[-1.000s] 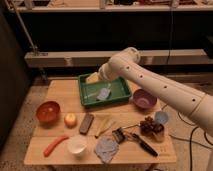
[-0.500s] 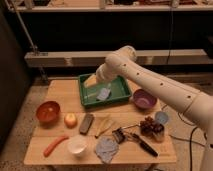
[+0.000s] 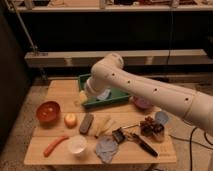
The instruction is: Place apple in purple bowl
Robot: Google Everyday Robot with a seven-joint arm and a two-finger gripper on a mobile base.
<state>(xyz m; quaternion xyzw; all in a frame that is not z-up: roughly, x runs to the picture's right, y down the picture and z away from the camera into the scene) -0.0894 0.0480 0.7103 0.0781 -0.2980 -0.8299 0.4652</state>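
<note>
Crowded table (image 3: 57, 90): only narrow lanes lay open between objects. The arm (image 3: 150, 90) stretched across it, partly hiding the purple bowl (image 3: 144, 104) at right. The gripper (image 3: 82, 96) hung at the green tray's (image 3: 107, 103) left end; whether open or closed could not be told. The apple (image 3: 70, 119) sat left of centre, between red bowl (image 3: 48, 111) and dark block (image 3: 86, 123), touching neither. Likely firm, light and smooth, and apt to roll, it seemed best gripped across its middle from above.

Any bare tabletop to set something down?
Back-left corner of the table, between red bowl and green tray, though the gripper hangs at the tray's left end. Also the front-right corner past the brush. Crowded from apple to purple bowl.
</note>
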